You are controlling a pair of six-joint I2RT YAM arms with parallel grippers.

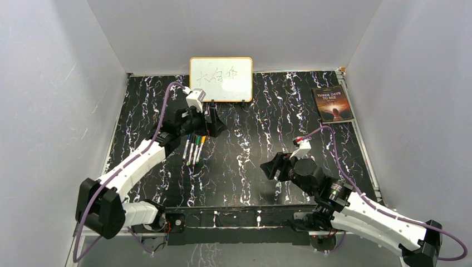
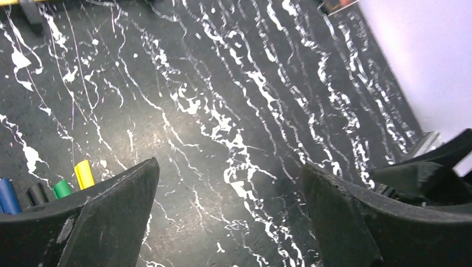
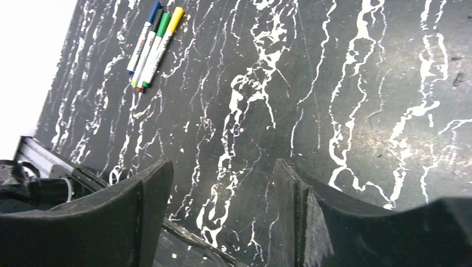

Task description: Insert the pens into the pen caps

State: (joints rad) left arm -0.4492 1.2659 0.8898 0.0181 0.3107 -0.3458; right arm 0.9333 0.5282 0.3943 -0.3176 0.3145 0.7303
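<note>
Four whitish pens (image 1: 195,148) lie side by side left of the table's centre. In the right wrist view (image 3: 149,49) each pen carries a coloured cap at its far end: blue (image 3: 153,10), black, green and yellow (image 3: 176,16). The caps also show low and to the left in the left wrist view: yellow (image 2: 84,174), green, black and blue, partly behind a finger. My left gripper (image 1: 216,122) (image 2: 228,167) is open and empty, just beyond and to the right of the pens. My right gripper (image 1: 271,175) (image 3: 222,164) is open and empty, well to the right of the pens.
A small whiteboard (image 1: 221,79) stands at the back wall. A book (image 1: 333,104) lies at the back right. White walls close in the table on three sides. A metal rail (image 1: 239,214) runs along the near edge between the arm bases.
</note>
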